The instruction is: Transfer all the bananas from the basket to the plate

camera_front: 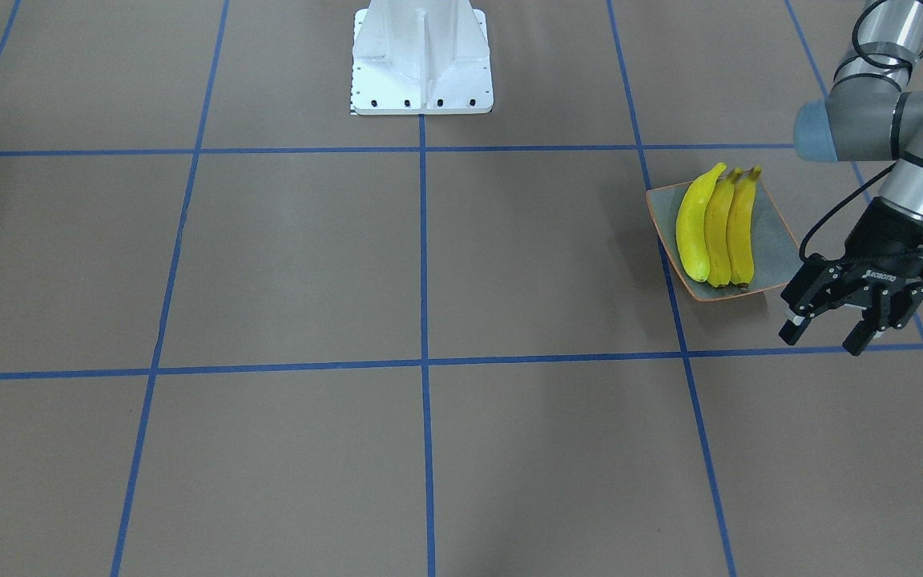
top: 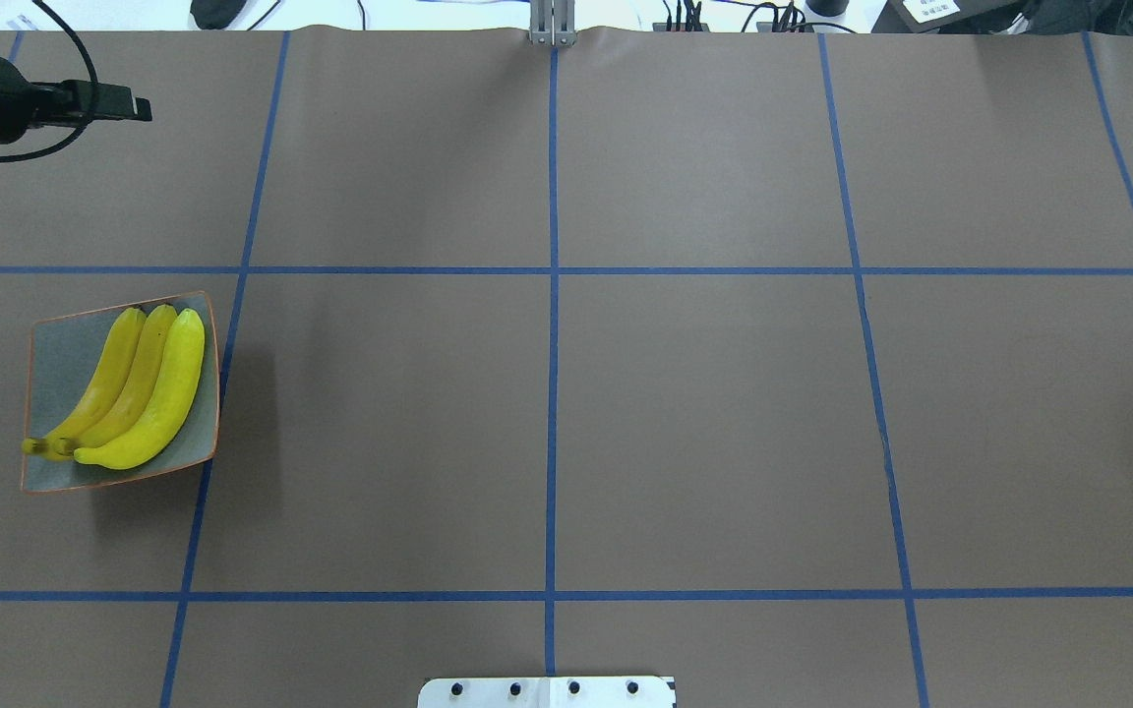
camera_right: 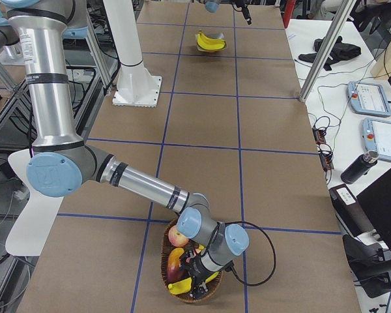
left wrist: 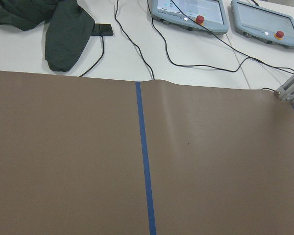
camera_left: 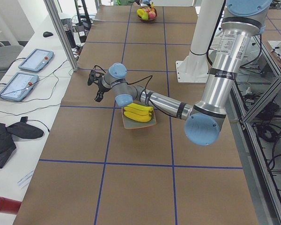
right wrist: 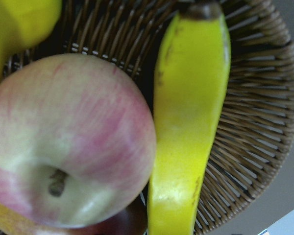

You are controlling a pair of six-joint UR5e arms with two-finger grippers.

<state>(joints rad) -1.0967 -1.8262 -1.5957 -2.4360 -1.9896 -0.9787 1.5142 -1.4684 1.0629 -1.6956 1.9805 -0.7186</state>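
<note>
Three yellow bananas [camera_front: 718,228] lie side by side on the square grey-blue plate [camera_front: 774,240] with the orange rim; they also show in the overhead view [top: 139,388] on the plate [top: 55,354]. My left gripper [camera_front: 822,338] is open and empty, hovering just past the plate's corner on the operators' side. A fourth banana [right wrist: 191,122] lies in the wicker basket [right wrist: 264,112] next to an apple [right wrist: 63,142]. My right gripper [camera_right: 197,277] is down in the basket [camera_right: 212,293]; it is mostly open; I cannot tell whether it is closing.
The basket holds more fruit beside the banana. The white robot base [camera_front: 421,60] stands at the table's middle edge. Beyond the far edge lie tablets [left wrist: 186,7], cables, a dark cloth [left wrist: 63,29] and an aluminium post [left wrist: 289,90].
</note>
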